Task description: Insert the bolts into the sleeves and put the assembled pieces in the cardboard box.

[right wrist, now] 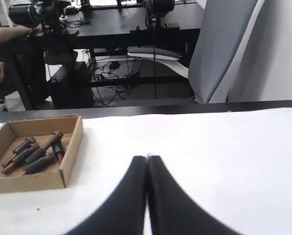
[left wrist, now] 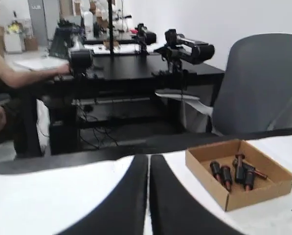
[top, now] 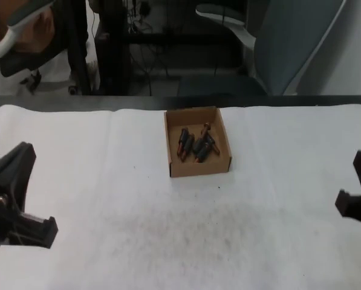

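Looks like the closing step, with dark bolt-and-sleeve pieces point(top: 195, 145) heaped inside the small brown cardboard box point(top: 198, 166) on the white cloth-covered worktop point(top: 107, 181), well ahead of and between the left jaws and the right jaws, both pressed together on nothing, so probably calls only for holding clear.

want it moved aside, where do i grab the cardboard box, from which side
Probably pinch the near wall of the cardboard box from above, one finger inside, one outside: it is open-topped with thin upright walls, and the bolts lie mid-box.
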Motion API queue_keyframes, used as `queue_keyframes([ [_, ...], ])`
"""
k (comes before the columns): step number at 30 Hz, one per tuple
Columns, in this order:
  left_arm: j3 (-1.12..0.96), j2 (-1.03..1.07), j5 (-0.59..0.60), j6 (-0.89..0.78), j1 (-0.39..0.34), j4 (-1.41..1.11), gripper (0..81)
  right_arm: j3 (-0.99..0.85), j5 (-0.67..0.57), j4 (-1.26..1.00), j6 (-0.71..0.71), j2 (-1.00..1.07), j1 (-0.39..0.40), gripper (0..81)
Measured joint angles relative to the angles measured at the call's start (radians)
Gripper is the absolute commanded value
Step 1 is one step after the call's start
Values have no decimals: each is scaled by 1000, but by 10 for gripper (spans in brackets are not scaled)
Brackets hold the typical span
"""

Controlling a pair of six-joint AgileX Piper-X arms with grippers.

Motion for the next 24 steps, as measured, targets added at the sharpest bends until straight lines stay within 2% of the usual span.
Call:
queue_keyframes([
  [4, 0, 11, 193, -91, 127, 20, 17, 6, -11, 72, -53, -105, 3, 4],
  [7, 0, -38, 246, -82, 169, 98, 17, 6, 4, 216, -74, -224, 3, 4],
  [13, 0, -162, 257, -44, 176, 247, 17, 6, 15, 381, 79, -418, 3, 4],
  [19, 4, -213, 236, -44, 176, 402, 17, 8, -52, 677, 122, -443, 3, 4],
  [24, 70, -213, 235, -60, 176, 465, 17, 26, -68, 747, 131, -443, 3, 4],
])
